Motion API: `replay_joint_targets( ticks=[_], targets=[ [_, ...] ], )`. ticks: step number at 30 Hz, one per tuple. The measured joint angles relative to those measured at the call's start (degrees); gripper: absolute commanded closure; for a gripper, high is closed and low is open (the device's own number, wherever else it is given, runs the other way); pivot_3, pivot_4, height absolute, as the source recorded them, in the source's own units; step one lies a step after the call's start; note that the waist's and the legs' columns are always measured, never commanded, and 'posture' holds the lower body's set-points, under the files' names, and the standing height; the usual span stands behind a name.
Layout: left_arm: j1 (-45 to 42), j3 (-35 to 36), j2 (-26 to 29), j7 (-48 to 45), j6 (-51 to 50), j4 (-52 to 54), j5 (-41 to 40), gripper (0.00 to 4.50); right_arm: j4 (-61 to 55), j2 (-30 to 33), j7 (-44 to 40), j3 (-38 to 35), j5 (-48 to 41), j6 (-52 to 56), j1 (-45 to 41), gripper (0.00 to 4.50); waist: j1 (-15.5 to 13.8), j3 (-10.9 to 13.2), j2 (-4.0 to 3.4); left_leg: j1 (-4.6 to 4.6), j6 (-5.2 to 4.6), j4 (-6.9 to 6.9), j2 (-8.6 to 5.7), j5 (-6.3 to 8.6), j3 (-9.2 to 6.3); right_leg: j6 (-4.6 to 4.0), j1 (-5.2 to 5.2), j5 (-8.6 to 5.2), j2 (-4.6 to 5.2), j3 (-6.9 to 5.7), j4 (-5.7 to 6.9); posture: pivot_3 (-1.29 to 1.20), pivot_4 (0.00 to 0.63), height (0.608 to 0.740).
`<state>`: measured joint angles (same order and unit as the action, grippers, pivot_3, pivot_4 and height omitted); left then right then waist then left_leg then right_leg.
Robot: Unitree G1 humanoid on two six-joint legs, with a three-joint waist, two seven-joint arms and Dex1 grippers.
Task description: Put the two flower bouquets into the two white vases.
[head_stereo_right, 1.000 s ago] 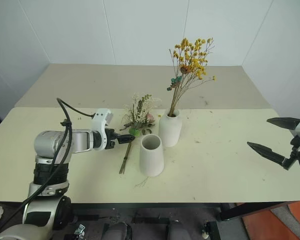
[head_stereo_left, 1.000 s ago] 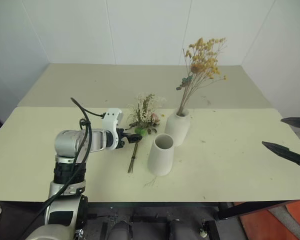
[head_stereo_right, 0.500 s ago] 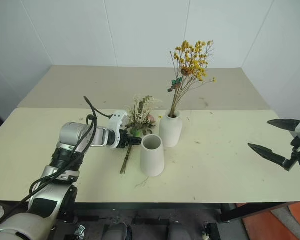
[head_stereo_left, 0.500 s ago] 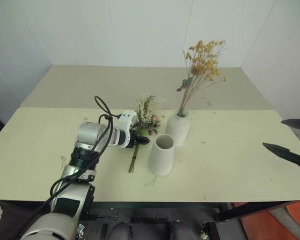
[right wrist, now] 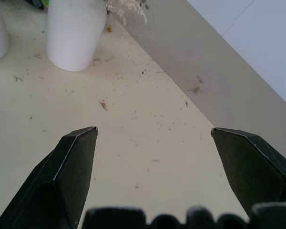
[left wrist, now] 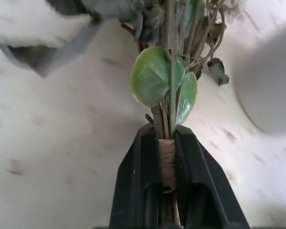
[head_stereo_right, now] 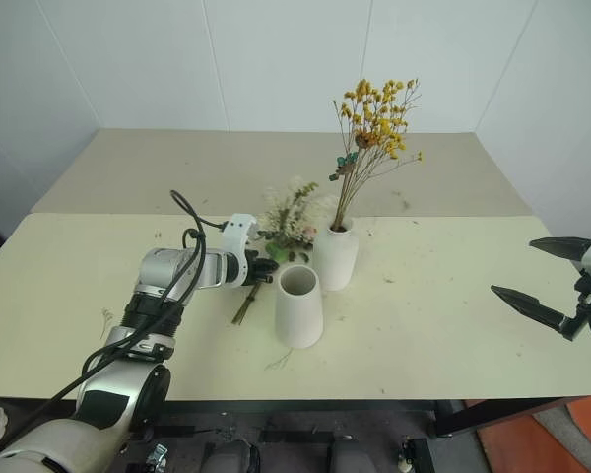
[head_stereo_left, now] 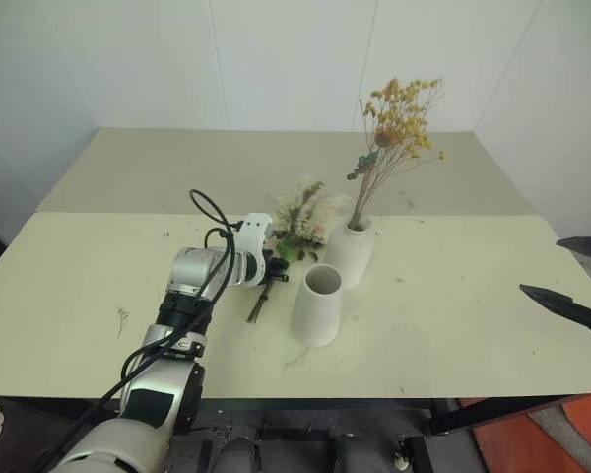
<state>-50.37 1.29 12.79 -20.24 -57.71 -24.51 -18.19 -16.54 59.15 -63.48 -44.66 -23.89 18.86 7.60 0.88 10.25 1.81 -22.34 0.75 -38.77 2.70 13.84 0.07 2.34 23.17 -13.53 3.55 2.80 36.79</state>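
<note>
So the left gripper (left wrist: 168,143) is clamped tight on the rose bunch (head_stereo_left: 302,212), right at the twine wrap on the stems. In the left wrist view you can see the two black fingers (left wrist: 139,186) pinching the wrapped part, with a couple of round green leaves sticking out just past the tips. The bunch's heads sit up off the table (head_stereo_left: 453,315), tilted toward the far right, and the stem ends trail down near the tabletop on the near side of the gripper.

Just right of the gripper is the cone vase (head_stereo_left: 316,304), upright, mouth open, nothing in it. Behind it and a bit further right, nearly touching, is the round vase (head_stereo_left: 352,251), which has the yellow bunch (head_stereo_left: 399,123) standing in it, leaning to the right.

The right gripper (head_stereo_left: 579,278) is way off at the right edge, well apart from everything, with its fingers spread wide and holding nothing. There are little bits of dried plant scattered on the table.
</note>
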Motion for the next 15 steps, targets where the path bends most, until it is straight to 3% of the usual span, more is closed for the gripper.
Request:
replay_joint_targets(
  ticks=[4, 7, 9, 15],
  targets=[
    [1.82, 12.11, -1.56, 3.33, 9.8, 2.68, -3.94, 4.4, -0.26, -0.02, -0.28, -2.21, 0.02, 0.09, 0.83, 0.0, 0.12, 0.02, 0.03, -0.07, 0.0, 0.05, 0.02, 0.0, 0.01, -0.08, 0.07, 0.05, 0.0, 0.0, -0.03, 0.0, 0.15, 0.74],
    [1.77, 22.6, -1.99, 0.33, 15.53, 7.31, -13.43, 4.4, -0.67, -0.12, -3.2, -4.73, -2.66, 0.59, 2.33, 0.0, -0.07, 0.03, 0.04, -0.12, 0.01, 0.04, 0.02, 0.0, 0.01, -0.07, 0.07, 0.05, 0.0, -0.04, -0.11, 0.0, 0.15, 0.74],
    [1.72, 26.01, -0.57, -3.77, 16.44, 10.69, -18.94, 4.4, -0.82, -0.37, -5.71, -6.55, -5.16, 1.11, 3.07, 0.0, -0.07, 0.03, 0.04, -0.13, 0.02, 0.04, 0.02, 0.01, 0.01, -0.06, 0.05, 0.04, 0.0, -0.04, -0.13, 0.0, 0.15, 0.74],
    [2.02, 22.99, 2.83, -20.29, 14.44, 17.04, -29.12, 4.4, -3.2, -0.42, -9.95, -7.47, -11.6, 3.67, 4.25, 0.0, -0.54, 0.02, 0.04, -0.07, 0.03, 0.0, 0.01, 0.01, 0.0, -0.03, -0.06, 0.03, 0.01, -0.1, -0.12, 0.0, 0.15, 0.74]
  ],
)
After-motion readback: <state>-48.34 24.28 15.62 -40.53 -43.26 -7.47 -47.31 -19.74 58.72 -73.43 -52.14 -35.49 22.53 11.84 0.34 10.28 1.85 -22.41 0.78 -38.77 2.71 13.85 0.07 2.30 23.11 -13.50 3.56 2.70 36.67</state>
